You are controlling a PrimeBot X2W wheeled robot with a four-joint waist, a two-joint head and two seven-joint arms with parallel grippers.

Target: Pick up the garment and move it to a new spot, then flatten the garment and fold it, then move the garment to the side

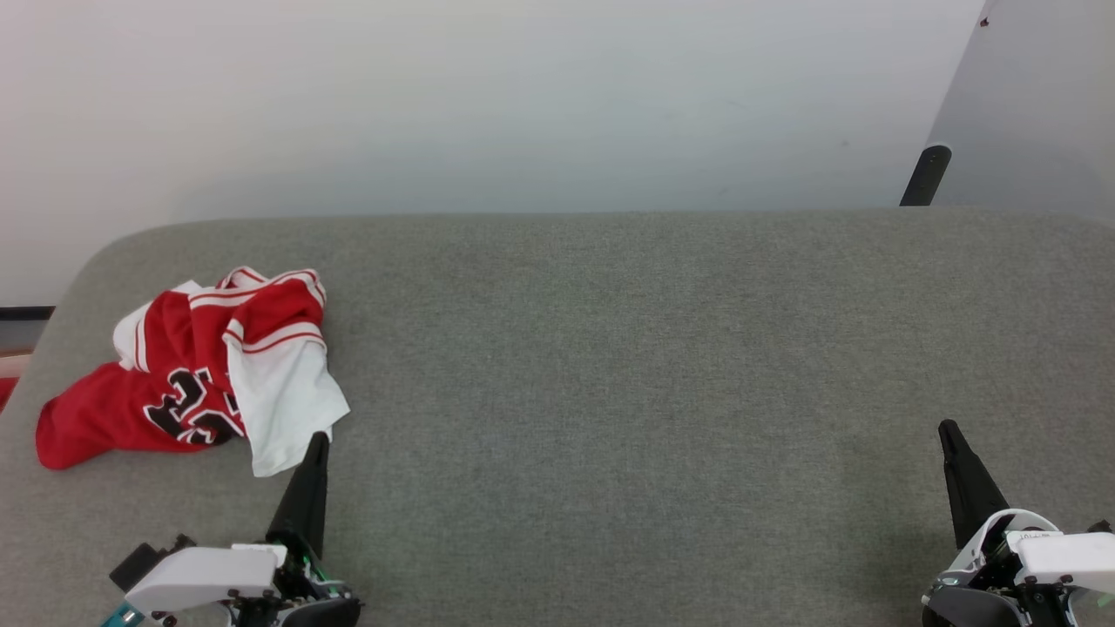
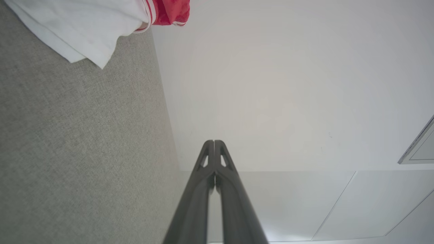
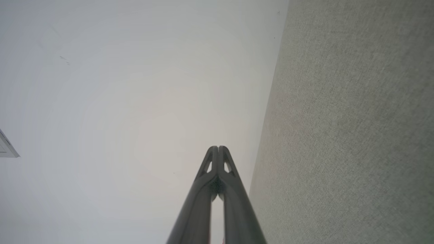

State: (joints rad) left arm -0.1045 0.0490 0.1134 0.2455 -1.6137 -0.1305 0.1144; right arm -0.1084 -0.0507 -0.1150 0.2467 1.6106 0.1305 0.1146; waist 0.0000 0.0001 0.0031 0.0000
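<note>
The garment, a red jersey with white sleeves, striped trim and black numerals, lies crumpled at the far left of the grey table. Its white sleeve reaches into the top left corner of the left wrist view. My left gripper is shut and empty, its tip just beside the sleeve's lower edge; whether it touches the cloth I cannot tell. In its own view the left gripper has its jaws pressed together. My right gripper is shut and empty at the lower right, far from the garment, and the right gripper shows closed tips.
A white wall rises behind the table's far edge. A dark post and a pale panel stand at the back right. The table's left corner is rounded, close to the garment. Bare grey felt spans the middle and right.
</note>
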